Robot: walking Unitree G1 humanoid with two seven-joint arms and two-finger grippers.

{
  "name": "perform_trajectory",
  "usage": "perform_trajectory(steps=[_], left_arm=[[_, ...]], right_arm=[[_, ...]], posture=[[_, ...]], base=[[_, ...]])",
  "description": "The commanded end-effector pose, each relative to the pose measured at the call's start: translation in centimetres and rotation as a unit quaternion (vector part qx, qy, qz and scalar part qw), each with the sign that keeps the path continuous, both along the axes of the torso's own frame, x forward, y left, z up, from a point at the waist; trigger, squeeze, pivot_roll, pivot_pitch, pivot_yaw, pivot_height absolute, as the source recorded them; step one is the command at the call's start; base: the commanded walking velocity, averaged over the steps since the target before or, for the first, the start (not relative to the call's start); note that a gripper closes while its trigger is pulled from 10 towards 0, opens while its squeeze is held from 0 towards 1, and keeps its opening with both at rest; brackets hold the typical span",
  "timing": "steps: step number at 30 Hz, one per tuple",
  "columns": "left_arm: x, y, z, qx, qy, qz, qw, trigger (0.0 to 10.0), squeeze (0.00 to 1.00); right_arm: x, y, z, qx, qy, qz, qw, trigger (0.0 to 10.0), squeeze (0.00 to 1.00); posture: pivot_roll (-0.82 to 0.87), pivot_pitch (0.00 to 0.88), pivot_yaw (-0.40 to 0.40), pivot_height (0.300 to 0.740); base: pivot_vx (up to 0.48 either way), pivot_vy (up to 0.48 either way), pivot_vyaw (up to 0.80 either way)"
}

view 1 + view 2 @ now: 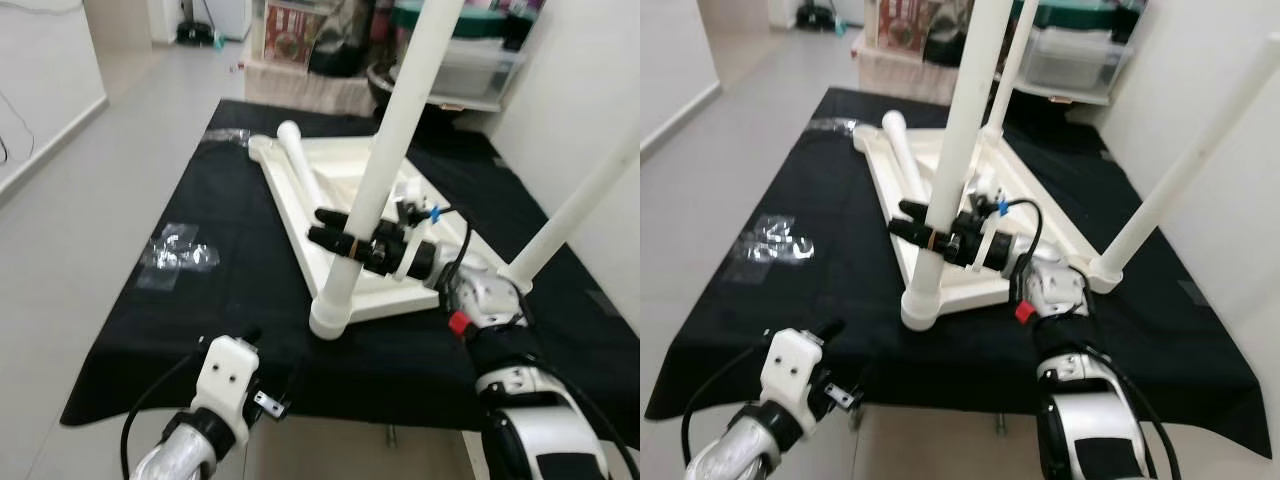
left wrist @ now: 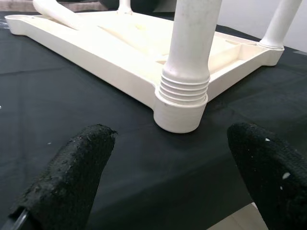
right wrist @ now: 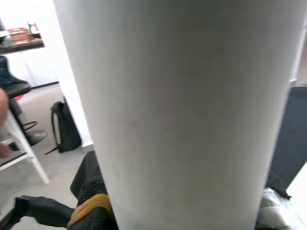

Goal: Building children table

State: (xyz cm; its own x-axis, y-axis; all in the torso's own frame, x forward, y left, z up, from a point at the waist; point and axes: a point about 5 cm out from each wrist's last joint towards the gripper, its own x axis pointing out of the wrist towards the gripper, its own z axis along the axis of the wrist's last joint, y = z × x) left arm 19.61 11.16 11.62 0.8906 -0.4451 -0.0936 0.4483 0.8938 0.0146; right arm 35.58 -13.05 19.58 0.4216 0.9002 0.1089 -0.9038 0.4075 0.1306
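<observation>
A black cloth (image 1: 200, 330) covers the work surface, with strips of clear tape stuck on it. Storage bins (image 1: 470, 60) stand beyond, and a black backpack (image 3: 64, 127) sits on the floor.

No readable text, label, brand or number for you here. Box (image 1: 291, 30) on floor beyond table top (image 1: 345, 200) carries printed red pattern, too blurred to read. Clear tape (image 1: 178, 252) on cloth left of table top: no legible print.

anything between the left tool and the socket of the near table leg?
Nothing: bare black cloth lies between the open left tool and the near leg's socket, in the left wrist view. The right tool grips that leg.
</observation>
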Motion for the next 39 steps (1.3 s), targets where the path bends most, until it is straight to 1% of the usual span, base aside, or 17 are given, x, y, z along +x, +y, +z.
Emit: perform_trajectory(steps=[1,5,7,8,13,16,19,20,22,23,24,25,27,28,35,37,39], left_arm=[[-0.1,-0.3,-0.2,-0.002,0.004,-0.004,1.000,10.0,0.00],[0.0,-0.2,-0.3,-0.001,0.004,-0.006,1.000,10.0,0.00],[0.0,-0.2,-0.3,-0.001,0.004,-0.006,1.000,10.0,0.00],[0.1,-0.2,-0.3,-0.002,0.004,-0.007,1.000,10.0,0.00],[0.3,-0.2,-0.2,0.000,0.003,-0.009,1.000,10.0,0.00],[0.3,-0.2,-0.2,0.001,0.002,-0.008,1.000,10.0,0.00],[0.3,-0.1,-0.2,0.001,0.002,-0.007,1.000,10.0,0.00],[0.3,-0.1,-0.2,0.000,0.002,-0.007,1.000,10.0,0.00],[0.3,-0.1,-0.3,0.000,0.003,-0.007,1.000,10.0,0.00],[0.3,-0.1,-0.3,-0.001,0.003,-0.007,1.000,10.0,0.00],[0.3,-0.1,-0.3,-0.001,0.003,-0.007,1.000,10.0,0.00],[0.4,-0.1,-0.3,-0.001,0.004,-0.007,1.000,10.0,0.00],[0.4,-0.1,-0.3,-0.001,0.004,-0.007,1.000,10.0,0.00],[0.4,-0.1,-0.3,-0.002,0.004,-0.007,1.000,10.0,0.00],[0.5,-0.2,-0.3,-0.003,0.004,-0.009,1.000,10.0,0.00],[0.5,-0.2,-0.3,-0.003,0.005,-0.008,1.000,10.0,0.00],[0.5,-0.2,-0.4,-0.003,0.005,-0.008,1.000,10.0,0.00]], right_arm=[[0.1,-0.5,-1.4,-0.002,0.048,-0.046,0.998,0.0,0.00],[2.0,-2.7,-2.1,-0.034,0.056,-0.347,0.936,0.0,0.00],[2.0,-2.7,-2.1,-0.034,0.056,-0.347,0.936,0.0,0.00],[1.9,-4.0,-2.4,-0.036,0.071,-0.460,0.884,0.0,0.00],[-1.2,-3.6,-3.3,-0.016,0.106,-0.653,0.750,0.0,0.00],[-1.6,-3.2,-3.4,-0.012,0.111,-0.663,0.740,0.0,0.00],[-1.7,-2.0,-3.4,-0.004,0.122,-0.656,0.745,0.0,0.00],[-1.5,-0.9,-3.2,0.013,0.123,-0.640,0.759,8.6,0.00],[-1.3,-0.1,-2.9,0.024,0.117,-0.628,0.769,10.0,0.00],[-1.2,0.4,-2.7,0.034,0.110,-0.619,0.777,10.0,0.40],[-1.2,0.4,-2.7,0.034,0.110,-0.619,0.777,10.0,0.40],[-1.0,0.7,-2.3,0.054,0.099,-0.598,0.793,10.0,1.00],[-0.9,0.4,-1.8,0.063,0.083,-0.591,0.800,10.0,1.00],[-0.5,0.0,-1.4,0.087,0.079,-0.566,0.816,10.0,0.00],[0.2,-2.2,-0.4,0.141,0.066,-0.489,0.858,10.0,0.00],[0.1,-2.8,-0.1,0.152,0.073,-0.346,0.923,10.0,0.00],[-0.2,-2.9,0.0,0.153,0.080,-0.289,0.942,10.0,0.00]], posture=[[0.14,0.006,-0.152,0.740],[0.12,0.014,-0.138,0.740],[0.12,0.014,-0.138,0.740],[0.12,0.014,-0.137,0.740],[0.13,0.019,-0.145,0.740],[0.13,0.019,-0.146,0.740],[0.13,0.020,-0.145,0.740],[0.13,0.019,-0.147,0.740],[0.13,0.020,-0.147,0.740],[0.13,0.020,-0.147,0.740],[0.13,0.020,-0.147,0.740],[0.13,0.020,-0.146,0.740],[0.12,0.020,-0.145,0.740],[0.12,0.020,-0.146,0.740],[0.12,0.021,-0.143,0.740],[0.12,0.021,-0.143,0.740],[0.12,0.020,-0.142,0.740]], base=[[0.000,0.000,0.00],[0.000,0.000,0.00],[0.000,0.000,0.00],[0.000,0.000,0.00],[0.000,0.000,0.00],[0.000,0.000,0.00],[0.000,0.000,0.00],[0.000,0.000,0.00],[0.000,0.000,0.00],[0.000,0.000,0.00],[0.000,0.000,0.00],[0.000,0.000,0.00],[0.000,0.000,0.00],[0.000,0.000,0.00],[0.000,0.000,0.00],[0.000,0.000,0.00],[0.000,0.000,0.00]])
